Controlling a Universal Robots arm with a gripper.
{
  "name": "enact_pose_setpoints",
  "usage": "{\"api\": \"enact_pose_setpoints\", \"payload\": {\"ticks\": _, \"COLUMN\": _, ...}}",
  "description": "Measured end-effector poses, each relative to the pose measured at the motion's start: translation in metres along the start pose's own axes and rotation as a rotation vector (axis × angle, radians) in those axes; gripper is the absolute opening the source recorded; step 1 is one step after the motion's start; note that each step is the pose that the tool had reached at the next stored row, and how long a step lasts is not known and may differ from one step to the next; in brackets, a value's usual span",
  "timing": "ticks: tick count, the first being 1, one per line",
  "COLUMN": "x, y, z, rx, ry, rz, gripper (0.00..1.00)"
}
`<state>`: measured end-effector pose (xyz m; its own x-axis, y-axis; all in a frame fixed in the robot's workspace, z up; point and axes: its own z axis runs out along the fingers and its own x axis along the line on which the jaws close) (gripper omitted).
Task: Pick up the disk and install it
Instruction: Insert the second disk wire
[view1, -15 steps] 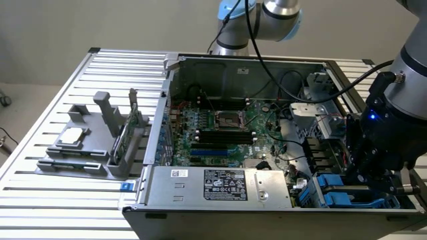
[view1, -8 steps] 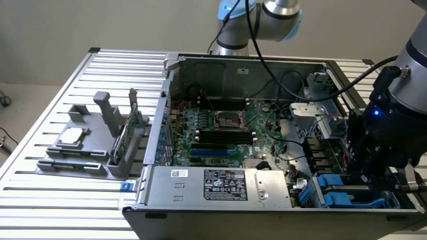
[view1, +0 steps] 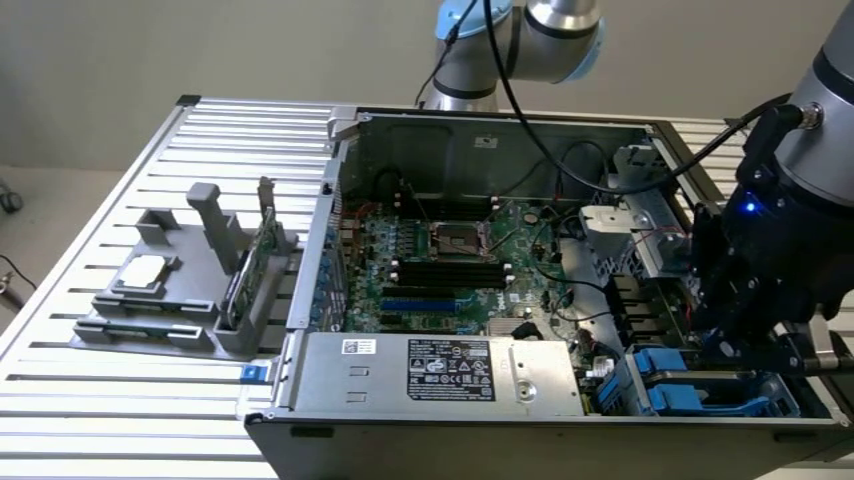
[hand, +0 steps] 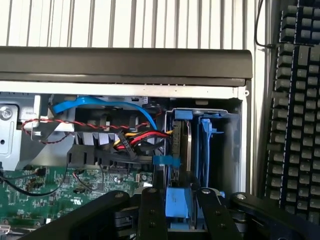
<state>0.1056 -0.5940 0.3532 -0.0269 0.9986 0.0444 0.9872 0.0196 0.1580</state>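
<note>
Wrist view, disk (hand: 181, 142) upright in drive bay (hand: 235, 145), fingers (hand: 151, 215) apart beside it.

The computer case (view1: 467, 130) is bare grey sheet metal with a dull sheen, standing on a table (view1: 80, 400) of ribbed, lightly shiny metal slats. The disk (hand: 184, 145) shows a dark metal edge framed by smooth bright blue plastic. The gripper (hand: 182, 210) fingers (hand: 152, 215) look matt black, and the power supply (view1: 427, 370) is brushed silver metal with a glossy black label.
</note>
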Motion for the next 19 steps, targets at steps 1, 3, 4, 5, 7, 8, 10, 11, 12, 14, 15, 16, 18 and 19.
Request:
{"api": "enact_pose_setpoints", "payload": {"ticks": 1, "x": 0.0, "y": -0.0022, "z": -0.0007, "rx": 0.0002, "ry": 0.0002, "rz": 0.0, "gripper": 0.31}}
{"api": "enact_pose_setpoints", "payload": {"ticks": 3, "x": 0.0, "y": -0.0068, "z": -0.0019, "rx": 0.0007, "ry": 0.0007, "rz": 0.0, "gripper": 0.31}}
{"api": "enact_pose_setpoints", "payload": {"ticks": 4, "x": 0.0, "y": -0.0088, "z": -0.0024, "rx": 0.001, "ry": 0.0009, "rz": 0.0, "gripper": 0.31}}
{"api": "enact_pose_setpoints", "payload": {"ticks": 5, "x": 0.001, "y": -0.0109, "z": -0.003, "rx": 0.0014, "ry": 0.001, "rz": 0.0, "gripper": 0.31}}
{"api": "enact_pose_setpoints", "payload": {"ticks": 7, "x": 0.001, "y": -0.0148, "z": -0.0042, "rx": 0.0026, "ry": 0.0011, "rz": 0.0, "gripper": 0.31}}
{"api": "enact_pose_setpoints", "payload": {"ticks": 8, "x": 0.001, "y": -0.0163, "z": -0.0049, "rx": 0.0034, "ry": 0.0011, "rz": 0.0, "gripper": 0.31}}
{"api": "enact_pose_setpoints", "payload": {"ticks": 10, "x": 0.002, "y": -0.018, "z": -0.0065, "rx": 0.004, "ry": 0.001, "rz": 0.0, "gripper": 0.31}}
{"api": "enact_pose_setpoints", "payload": {"ticks": 11, "x": 0.003, "y": -0.0182, "z": -0.0071, "rx": 0.0041, "ry": 0.0014, "rz": 0.001, "gripper": 0.31}}
{"api": "enact_pose_setpoints", "payload": {"ticks": 12, "x": 0.003, "y": -0.0182, "z": -0.0073, "rx": 0.0042, "ry": 0.0011, "rz": 0.0, "gripper": 0.31}}
{"api": "enact_pose_setpoints", "payload": {"ticks": 14, "x": 0.003, "y": -0.0182, "z": -0.0073, "rx": 0.0041, "ry": 0.002, "rz": 0.0, "gripper": 0.31}}
{"api": "enact_pose_setpoints", "payload": {"ticks": 15, "x": 0.003, "y": -0.0182, "z": -0.0073, "rx": 0.0041, "ry": 0.002, "rz": 0.0, "gripper": 0.31}}
{"api": "enact_pose_setpoints", "payload": {"ticks": 16, "x": 0.003, "y": -0.0183, "z": -0.0073, "rx": 0.0041, "ry": 0.002, "rz": 0.0, "gripper": 0.31}}
{"api": "enact_pose_setpoints", "payload": {"ticks": 18, "x": 0.003, "y": -0.0183, "z": -0.0073, "rx": 0.0041, "ry": 0.0019, "rz": 0.0, "gripper": 0.31}}
{"api": "enact_pose_setpoints", "payload": {"ticks": 19, "x": 0.003, "y": -0.0183, "z": -0.0073, "rx": 0.004, "ry": 0.0019, "rz": 0.0, "gripper": 0.31}}
